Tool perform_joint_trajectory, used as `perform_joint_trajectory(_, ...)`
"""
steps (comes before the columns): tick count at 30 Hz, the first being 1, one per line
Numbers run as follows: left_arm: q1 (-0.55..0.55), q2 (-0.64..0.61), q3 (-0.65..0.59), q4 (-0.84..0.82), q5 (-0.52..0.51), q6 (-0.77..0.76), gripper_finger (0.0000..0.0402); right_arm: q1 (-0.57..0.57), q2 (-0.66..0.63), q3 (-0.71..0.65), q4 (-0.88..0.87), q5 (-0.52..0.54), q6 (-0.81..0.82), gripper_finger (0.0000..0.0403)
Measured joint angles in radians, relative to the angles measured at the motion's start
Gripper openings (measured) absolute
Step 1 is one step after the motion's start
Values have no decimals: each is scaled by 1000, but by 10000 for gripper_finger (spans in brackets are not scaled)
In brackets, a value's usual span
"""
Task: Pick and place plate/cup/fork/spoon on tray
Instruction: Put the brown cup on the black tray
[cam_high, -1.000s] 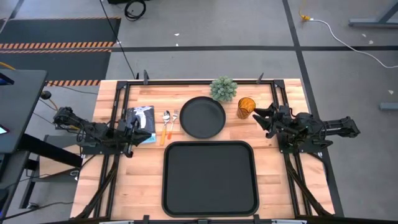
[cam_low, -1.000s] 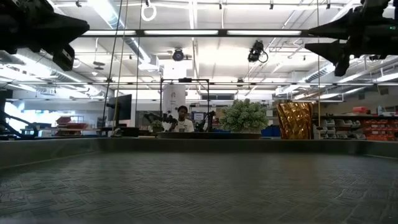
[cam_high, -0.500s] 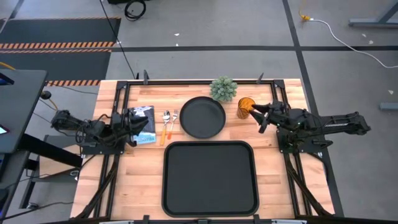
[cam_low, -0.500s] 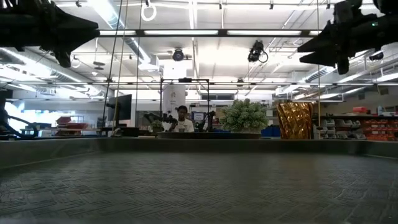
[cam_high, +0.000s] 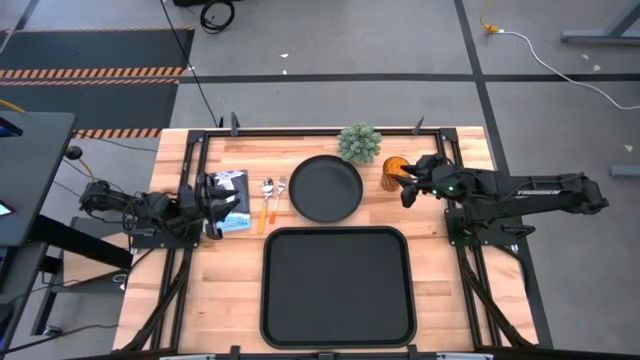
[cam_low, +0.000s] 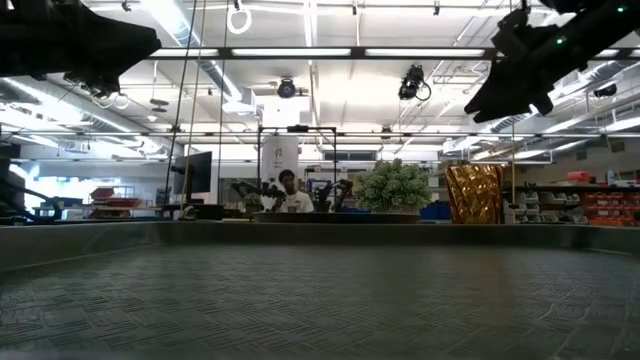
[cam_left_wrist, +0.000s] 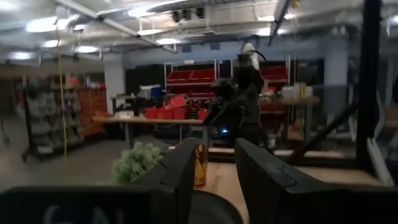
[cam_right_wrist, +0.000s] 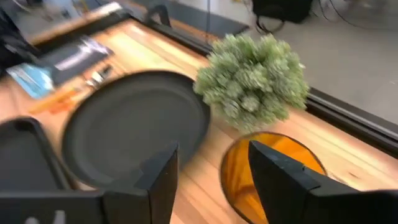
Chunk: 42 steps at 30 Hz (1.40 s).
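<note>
The round black plate (cam_high: 326, 187) lies on the wooden table beyond the large black tray (cam_high: 338, 330). The amber cup (cam_high: 396, 172) stands upright to the plate's right, and shows in the right wrist view (cam_right_wrist: 249, 174). The spoon (cam_high: 267, 198) and fork (cam_high: 280, 192) lie side by side left of the plate. My right gripper (cam_high: 406, 186) (cam_right_wrist: 212, 149) is open, tipped down above the cup's near side, and touches nothing; the low view shows it (cam_low: 490, 100) well above the cup (cam_low: 475, 195). My left gripper (cam_high: 215, 205) (cam_left_wrist: 214, 144) is open and hovers left of the spoon.
A green bushy plant (cam_high: 359, 143) stands right behind the cup and plate. A blue and black leaflet (cam_high: 228, 198) lies under my left gripper. Black frame rails (cam_high: 445, 150) run along the table's sides. People show in the room beyond the table.
My right arm has stretched out toward the table's left, bringing its gripper closer to the cup, and the gripper has tipped its fingers downward. The cup, plate, fork and spoon have stayed where they were.
</note>
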Motion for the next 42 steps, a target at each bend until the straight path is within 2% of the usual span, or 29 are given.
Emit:
perform_joint_trajectory(4, 0, 0, 0, 1, 15, 72, 122, -44, 65, 57, -98, -38, -19, 230)
perform_joint_trajectory(9, 0, 0, 0, 1, 17, 53, 121, -106, 173, 130, -156, -193, -116, 250)
perform_joint_trajectory(13, 0, 0, 0, 28, 17, 35, 121, -167, 283, 226, -231, -281, -187, 241)
perform_joint_trajectory(18, 1, 0, 0, 77, 16, 34, 121, -229, 429, 359, -353, -328, -260, 219)
perform_joint_trajectory(24, 1, 0, 0, 94, -11, -19, 121, -260, 542, 438, -425, -393, -284, 204)
perform_joint_trajectory(31, 1, 0, 0, 91, -82, -44, 121, -266, 652, 514, -561, -384, -246, 199)
perform_joint_trajectory(36, 1, 0, 0, 91, -86, -44, 121, -267, 722, 571, -635, -359, -243, 199)
perform_joint_trajectory(42, 1, 0, 0, 91, -86, -44, 121, -267, 796, 607, -679, -359, -314, 196)
